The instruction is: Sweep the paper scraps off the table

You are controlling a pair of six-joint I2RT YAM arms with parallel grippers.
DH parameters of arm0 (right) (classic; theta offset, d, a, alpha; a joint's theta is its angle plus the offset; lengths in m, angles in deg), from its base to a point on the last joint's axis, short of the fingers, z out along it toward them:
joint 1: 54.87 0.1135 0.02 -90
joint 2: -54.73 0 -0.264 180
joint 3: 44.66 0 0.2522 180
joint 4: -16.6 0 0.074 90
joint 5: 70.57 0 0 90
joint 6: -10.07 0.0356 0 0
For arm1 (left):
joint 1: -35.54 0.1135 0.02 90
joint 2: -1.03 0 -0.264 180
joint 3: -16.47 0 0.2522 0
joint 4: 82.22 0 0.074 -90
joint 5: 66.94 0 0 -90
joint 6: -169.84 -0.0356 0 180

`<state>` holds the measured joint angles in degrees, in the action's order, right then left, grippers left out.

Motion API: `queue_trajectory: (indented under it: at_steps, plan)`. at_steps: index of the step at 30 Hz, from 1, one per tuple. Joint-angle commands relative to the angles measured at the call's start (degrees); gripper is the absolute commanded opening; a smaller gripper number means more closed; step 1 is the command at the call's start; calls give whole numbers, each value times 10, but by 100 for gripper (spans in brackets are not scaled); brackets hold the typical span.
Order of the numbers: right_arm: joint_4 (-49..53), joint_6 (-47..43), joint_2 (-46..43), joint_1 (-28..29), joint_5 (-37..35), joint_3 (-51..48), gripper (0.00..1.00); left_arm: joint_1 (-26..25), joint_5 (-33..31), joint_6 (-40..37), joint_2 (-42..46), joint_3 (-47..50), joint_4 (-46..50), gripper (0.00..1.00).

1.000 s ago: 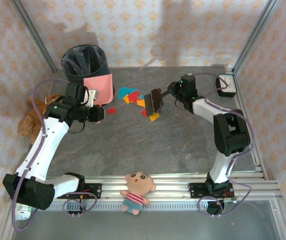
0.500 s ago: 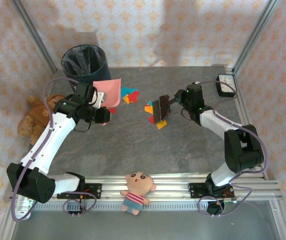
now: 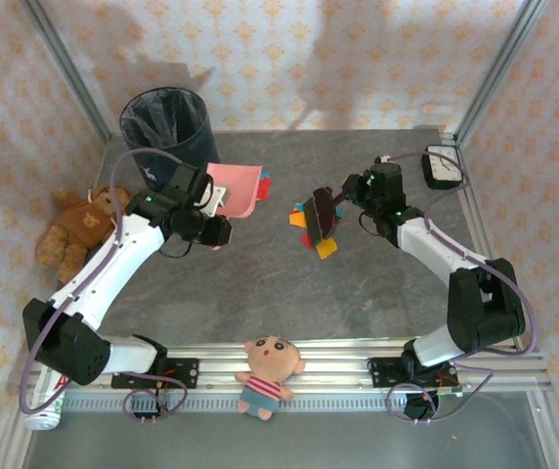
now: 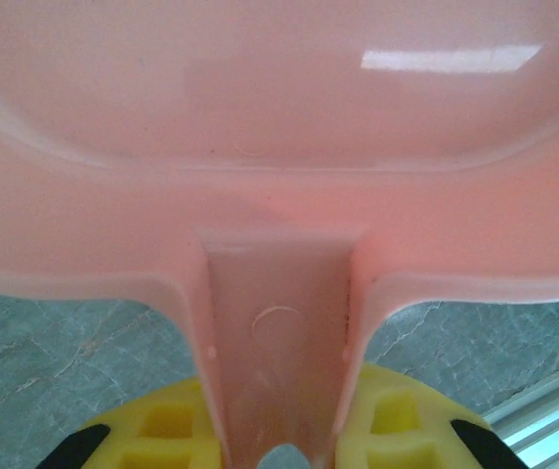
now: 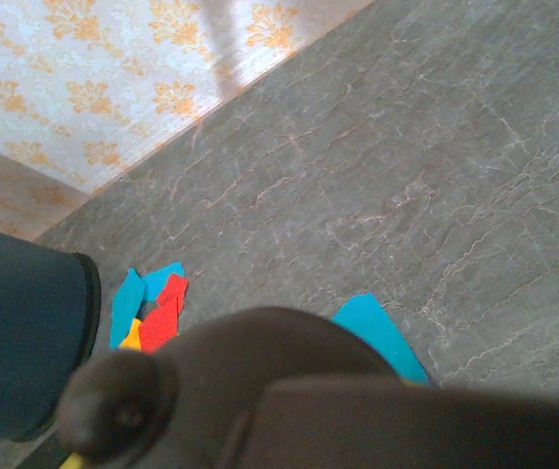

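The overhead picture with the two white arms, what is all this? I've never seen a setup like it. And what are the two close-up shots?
Those are two robot arms bolted at the near edge of a table, seen by a fixed camera above and behind them. The two close-ups come from a small camera on each wrist. The left gripper is shut on the handle of a pink dustpan, and its wrist camera looks along that handle into the pan. The right gripper is shut on a dark brush, which looms at the bottom of its wrist view. Coloured paper scraps lie by the dustpan's edge and around the brush. Also there are a black bin at the back, a teddy bear at the left side, a small doll on the front rail and a white device at the right.
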<state>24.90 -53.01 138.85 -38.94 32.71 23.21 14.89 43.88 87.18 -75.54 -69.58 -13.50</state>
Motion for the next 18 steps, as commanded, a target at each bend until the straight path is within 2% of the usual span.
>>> queue_trajectory:
  at_steps: [1, 12, 18]
  plan:
    - [17, -34, -49, -4, 2, 26, 0, -15, -36, -21, -10, -19, 24, 0]
    - [153, -161, -148, -4, -116, 24, 0, -84, -93, -63, -87, -47, 86, 0]
    - [186, -216, -190, -3, -150, 13, 0, -124, -104, -89, -134, -52, 118, 0]
